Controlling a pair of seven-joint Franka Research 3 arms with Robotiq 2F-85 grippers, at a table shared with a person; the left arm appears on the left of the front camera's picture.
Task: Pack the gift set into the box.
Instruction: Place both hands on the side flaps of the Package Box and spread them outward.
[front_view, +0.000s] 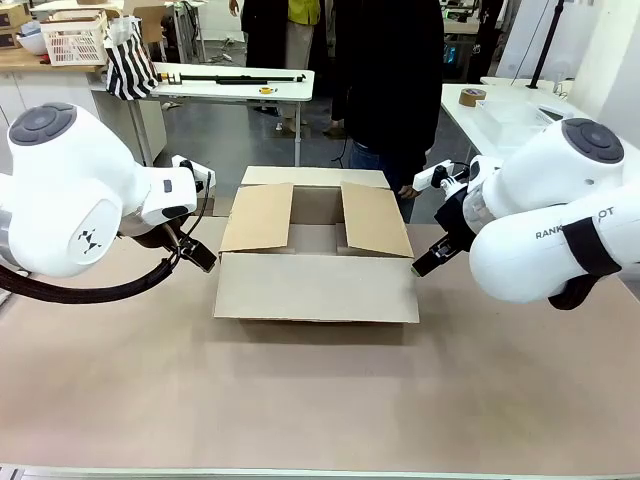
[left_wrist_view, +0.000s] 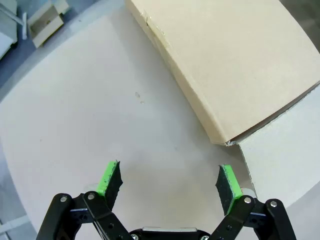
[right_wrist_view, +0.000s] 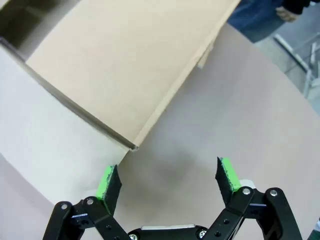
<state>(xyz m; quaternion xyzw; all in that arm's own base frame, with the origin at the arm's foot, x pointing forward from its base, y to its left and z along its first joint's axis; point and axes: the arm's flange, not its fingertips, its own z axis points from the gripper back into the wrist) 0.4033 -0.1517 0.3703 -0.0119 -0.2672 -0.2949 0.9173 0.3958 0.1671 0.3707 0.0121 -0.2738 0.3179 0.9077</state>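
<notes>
Bare counter (front_view: 300, 400) lies nearest, with nothing on it ahead of the arms. The left gripper (left_wrist_view: 169, 179) is released, its green pads (left_wrist_view: 111, 176) spread wide with nothing between them; the right gripper (right_wrist_view: 167, 177) is likewise released and empty. The box (front_view: 315, 300) sits between the two grippers, a front corner just beyond each one's fingertips, close but not touching. Its front flap (front_view: 315, 285) is folded outward, and each gripper is near one end of it. Hazard one: a gripper moving inward could clip that flap or corner and push the box, which looks light and unfastened, out of line. Hazard two: the two side flaps (front_view: 258, 215) lean in over the opening and narrow it, so the gift set could catch on an edge while being lowered and fold a flap under. Whether anything lies inside cannot be told from this angle. The far flap (front_view: 315, 177) slopes away on the box's far side. Beyond it a person (front_view: 390, 80) stands close to the counter edge, so a reach across risks contact. Count: two grippers, one box, four flaps, one person at the counter.
</notes>
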